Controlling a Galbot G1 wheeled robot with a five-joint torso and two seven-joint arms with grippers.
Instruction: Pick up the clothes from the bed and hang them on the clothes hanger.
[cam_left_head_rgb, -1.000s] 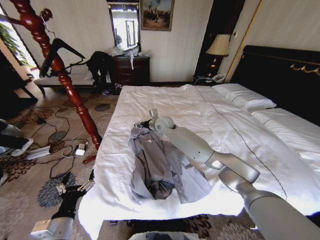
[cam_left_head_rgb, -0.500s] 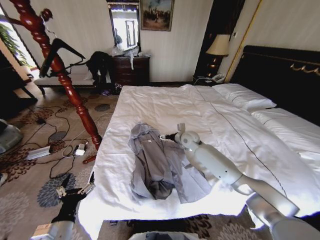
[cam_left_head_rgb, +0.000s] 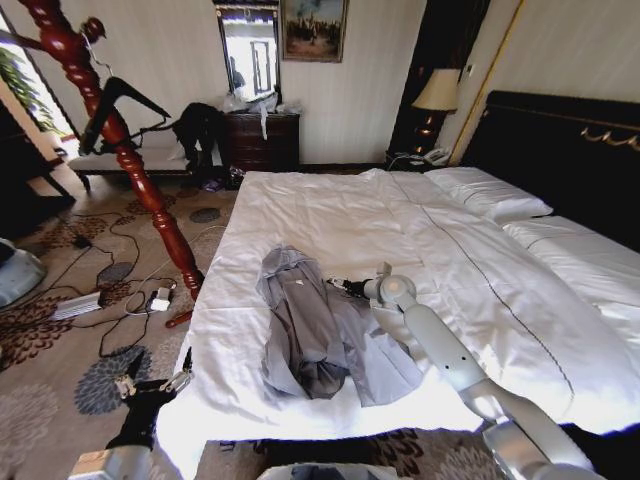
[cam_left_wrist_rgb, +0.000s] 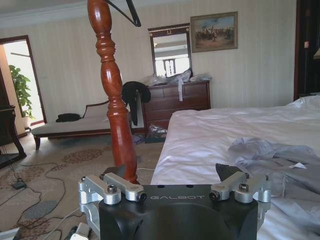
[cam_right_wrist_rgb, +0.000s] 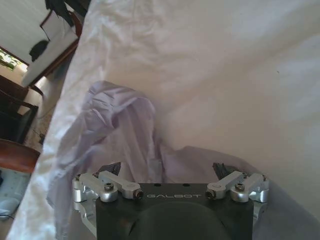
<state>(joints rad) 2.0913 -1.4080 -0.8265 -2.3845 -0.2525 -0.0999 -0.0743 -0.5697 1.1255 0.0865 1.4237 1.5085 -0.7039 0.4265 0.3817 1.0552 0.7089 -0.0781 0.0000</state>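
**Grey-blue shirt lies crumpled on the white bed, right claw open beside it**

A bedroom with striped cream walls, a patterned carpet strewn with cables, and a very wide bed with a white duvet (cam_left_head_rgb: 330, 215), white pillows and a tall black headboard trimmed in gold. Beside the bed's near corner rises a tall red-brown turned wooden pole (cam_left_head_rgb: 120, 140); a black clothes hanger with broad curved shoulders (cam_left_head_rgb: 118, 100) hangs at the pole, its hook hard to make out against the wood.

The pale grey-blue long-sleeved shirt of thin fabric (cam_left_head_rgb: 315, 330) lies bunched on the duvet near the bed's foot edge, its sleeves lost in the folds.

The right gripper (cam_left_head_rgb: 338, 287) sits low over the duvet just beside the shirt's headboard-side edge, jaws spread apart and holding nothing; in the right wrist view its black fingertips (cam_right_wrist_rgb: 111, 168) stand wide over the crumpled cloth. The left gripper (cam_left_head_rgb: 150, 383) hangs low off the bed's foot corner, over the carpet, jaws likewise spread and empty.

The word "GALBOT" is embossed on both black gripper bodies. A framed painting (cam_left_head_rgb: 313, 28) and a mirror hang on the far wall; the painting's subject cannot be read.
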